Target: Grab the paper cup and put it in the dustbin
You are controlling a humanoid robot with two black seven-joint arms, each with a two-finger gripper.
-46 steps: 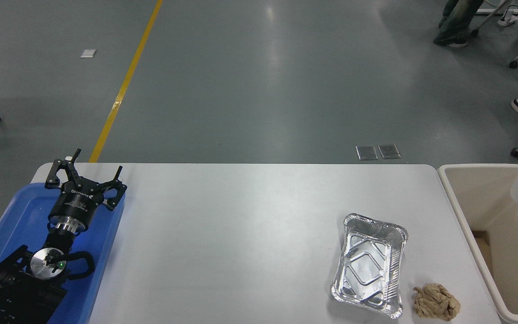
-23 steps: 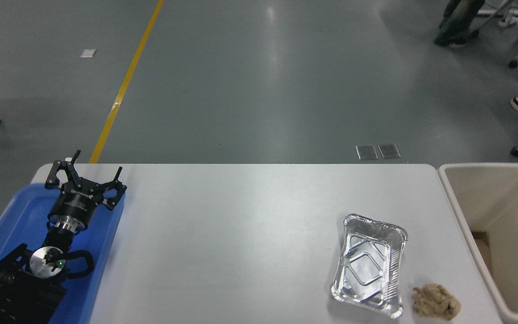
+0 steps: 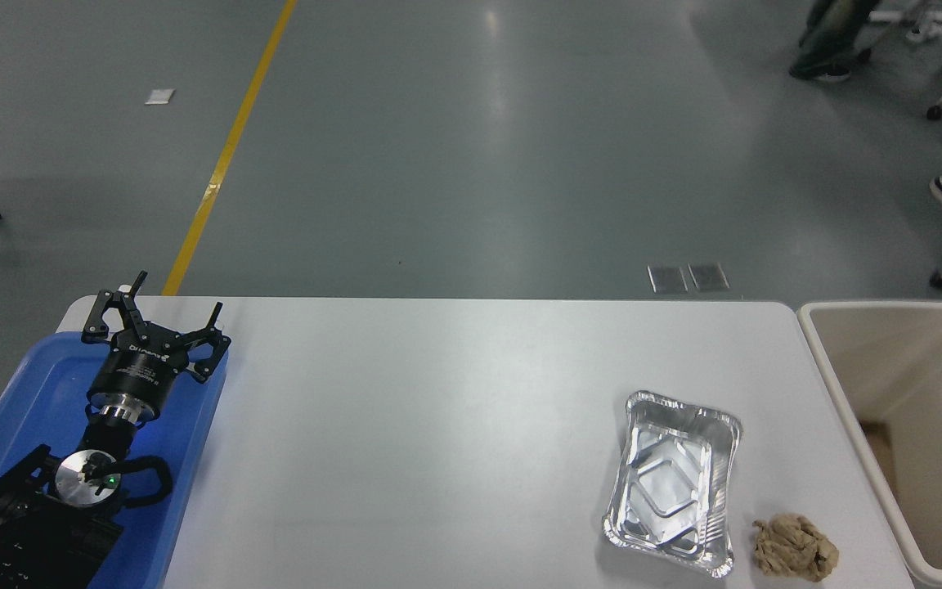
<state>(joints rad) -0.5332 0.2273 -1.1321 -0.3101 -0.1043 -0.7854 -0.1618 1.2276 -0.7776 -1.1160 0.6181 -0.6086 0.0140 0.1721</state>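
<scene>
Two discarded items, a rectangular silver foil tray [image 3: 672, 483] and a crumpled brown paper wad [image 3: 794, 547] just right of it, lie at the near right of the white counter [image 3: 438, 425], beside the large rectangular beige plastic dustbin [image 3: 839, 409] that stands against the counter's right end. Only the robot's black left hand [image 3: 157, 321] is visible, parked over the blue plastic tray [image 3: 21, 409] at the near left with its fingers spread wide and gripping nothing. Neither the small white paper cup nor the right hand appears in view.
</scene>
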